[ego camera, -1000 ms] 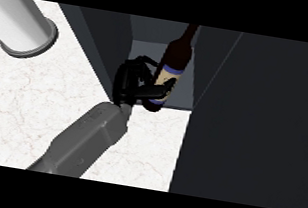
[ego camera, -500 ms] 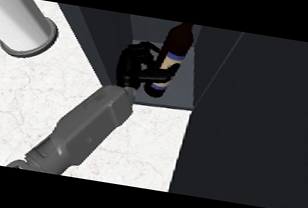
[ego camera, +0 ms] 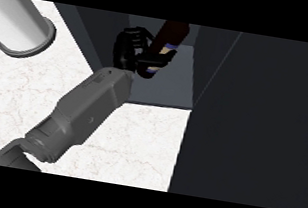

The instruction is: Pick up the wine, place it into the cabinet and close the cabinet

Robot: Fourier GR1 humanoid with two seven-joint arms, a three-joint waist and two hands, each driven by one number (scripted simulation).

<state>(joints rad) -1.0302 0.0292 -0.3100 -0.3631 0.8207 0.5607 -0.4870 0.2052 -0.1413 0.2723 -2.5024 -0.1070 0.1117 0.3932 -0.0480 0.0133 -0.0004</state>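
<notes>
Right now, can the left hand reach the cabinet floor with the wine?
Probably yes. The left hand, curled round the wine, is inside the open cabinet, and nothing shows on the floor beneath it to block the way.

The wine bottle [ego camera: 168, 45] is held inside the cabinet [ego camera: 163, 90], above its floor, by a hand [ego camera: 134, 52] curled round it. The cabinet door [ego camera: 267, 119] stands right; the worktop [ego camera: 136, 143] lies before; a cylinder [ego camera: 13, 23] sits far left.

A grey forearm [ego camera: 85, 110], boxy and smooth with faceted panels and a thicker jointed collar near its lower end, is showing matte shading and ending in a black hand [ego camera: 132, 52], seemingly built of slim segmented fingers.
</notes>
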